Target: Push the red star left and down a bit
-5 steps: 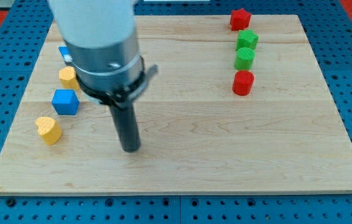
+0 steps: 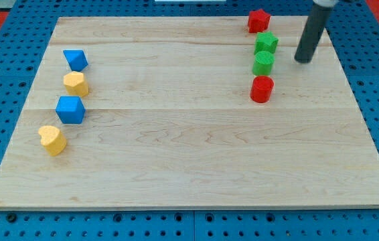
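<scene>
The red star (image 2: 258,20) sits near the top edge of the wooden board (image 2: 189,147), at the view's upper right. My tip (image 2: 302,60) is on the board to the right of and below the star, apart from it. It stands level with the green round block (image 2: 263,63), a short way to its right. A green star-like block (image 2: 266,43) lies just below the red star, and a red cylinder (image 2: 262,89) lies below the green round block.
At the view's left stand a blue block (image 2: 75,59), a yellow block (image 2: 76,84), a blue cube-like block (image 2: 70,110) and a yellow heart-like block (image 2: 53,140). The board's right edge is close to my tip.
The arm has swung from the board's left-centre to the upper right. The tip now stands beside the green blocks. The blue block at the upper left is uncovered. No block has moved.
</scene>
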Controlling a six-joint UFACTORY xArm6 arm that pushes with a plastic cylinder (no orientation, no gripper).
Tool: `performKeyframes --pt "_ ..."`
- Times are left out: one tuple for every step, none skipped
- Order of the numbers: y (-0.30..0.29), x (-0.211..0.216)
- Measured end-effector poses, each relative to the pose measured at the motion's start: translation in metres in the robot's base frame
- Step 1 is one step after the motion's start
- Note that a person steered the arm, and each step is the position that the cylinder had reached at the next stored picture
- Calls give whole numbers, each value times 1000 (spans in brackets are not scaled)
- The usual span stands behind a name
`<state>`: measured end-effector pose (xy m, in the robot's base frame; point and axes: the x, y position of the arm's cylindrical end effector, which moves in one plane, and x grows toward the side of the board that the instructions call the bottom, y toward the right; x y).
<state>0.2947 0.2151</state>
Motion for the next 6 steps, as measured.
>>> performKeyframes --pt "-18 -61" --pt "-38 -101" --pt "-66 -102" --pt "-97 -89" --pt "-97 -66" --pt "-88 -61"
